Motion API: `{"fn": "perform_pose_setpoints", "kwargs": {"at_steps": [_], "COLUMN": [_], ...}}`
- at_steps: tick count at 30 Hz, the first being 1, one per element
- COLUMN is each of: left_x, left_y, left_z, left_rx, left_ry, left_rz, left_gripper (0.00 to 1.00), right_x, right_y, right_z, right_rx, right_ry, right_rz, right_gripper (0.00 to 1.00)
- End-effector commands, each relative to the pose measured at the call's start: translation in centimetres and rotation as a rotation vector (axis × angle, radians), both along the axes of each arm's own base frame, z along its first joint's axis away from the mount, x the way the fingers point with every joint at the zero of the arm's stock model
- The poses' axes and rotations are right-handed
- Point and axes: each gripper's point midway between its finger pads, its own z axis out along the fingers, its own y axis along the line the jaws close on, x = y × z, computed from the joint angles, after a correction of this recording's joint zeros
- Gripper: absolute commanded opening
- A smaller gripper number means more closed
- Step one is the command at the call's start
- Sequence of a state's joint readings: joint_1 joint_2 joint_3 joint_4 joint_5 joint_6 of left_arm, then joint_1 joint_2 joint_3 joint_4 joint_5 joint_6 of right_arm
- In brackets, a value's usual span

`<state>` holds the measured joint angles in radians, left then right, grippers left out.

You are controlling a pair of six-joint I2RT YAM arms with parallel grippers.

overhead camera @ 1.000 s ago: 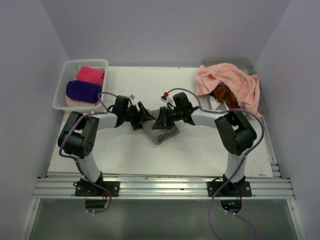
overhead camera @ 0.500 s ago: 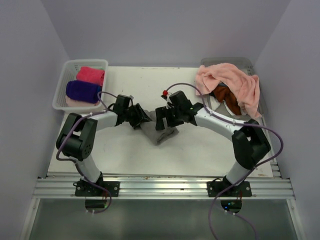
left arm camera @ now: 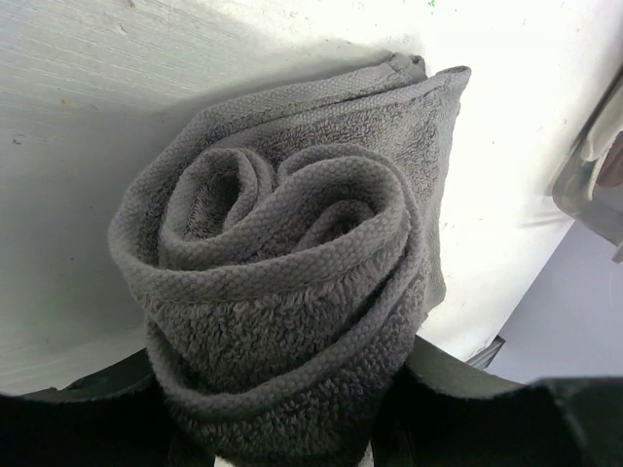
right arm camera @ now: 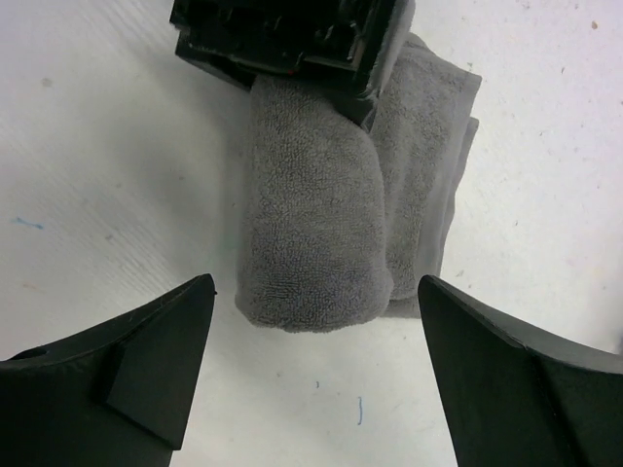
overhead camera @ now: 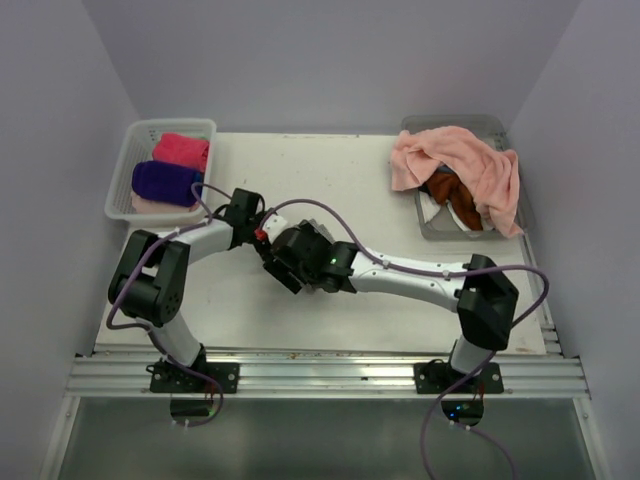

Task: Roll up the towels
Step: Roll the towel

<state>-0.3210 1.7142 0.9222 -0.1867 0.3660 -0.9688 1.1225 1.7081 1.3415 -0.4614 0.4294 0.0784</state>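
A grey towel (left arm camera: 292, 292), rolled into a loose spiral, lies on the white table. My left gripper (left arm camera: 292, 433) is half open around its near end, with dark fingers on both sides of the roll. In the right wrist view the same grey towel (right arm camera: 311, 233) runs away from me, and the left gripper (right arm camera: 282, 39) is around its far end. My right gripper (right arm camera: 316, 284) is open and straddles the roll's near end without touching it. From above, the right gripper (overhead camera: 290, 262) covers the roll, and the left gripper (overhead camera: 262, 235) sits just beside it.
A white basket (overhead camera: 122, 160) at the back left holds a hot pink roll (overhead camera: 182, 150) and a purple roll (overhead camera: 165, 183). A grey bin (overhead camera: 480, 228) at the back right holds a draped salmon towel (overhead camera: 460, 165) and a rust orange one (overhead camera: 452, 190).
My right gripper opened, let go of the grey towel and swung left over the roll. My left gripper closed partway around the roll's end.
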Motion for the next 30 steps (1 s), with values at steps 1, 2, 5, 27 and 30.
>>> {"fn": "perform_pose_setpoints", "kwargs": {"at_steps": [1,2,5,27,30], "left_x": [0.6,0.5,0.4,0.4,0.9], "left_y": [0.4,0.5,0.5,0.5,0.5], "left_z": [1.5,1.4,1.4,3.2,4.4], "left_rx": [0.021,0.022,0.024,-0.003,-0.017], "left_ry": [-0.022,-0.017,-0.012,-0.049,-0.084], "left_rz": [0.021,0.022,0.024,0.034,0.037], "left_gripper": [0.54,0.54,0.54,0.83,0.93], "right_x": [0.6,0.6,0.7,3.2,3.2], "right_y": [0.5,0.8,1.2,1.4,0.9], "right_z": [0.6,-0.4,-1.5,-5.1,-4.9], "right_rx": [-0.108,-0.138,-0.178,-0.075,0.028], "right_ry": [-0.126,-0.126,-0.143,-0.037,0.061], "right_rz": [0.031,0.046,0.056,-0.05,-0.063], "right_gripper": [0.9,0.9,0.91,0.26,0.25]}}
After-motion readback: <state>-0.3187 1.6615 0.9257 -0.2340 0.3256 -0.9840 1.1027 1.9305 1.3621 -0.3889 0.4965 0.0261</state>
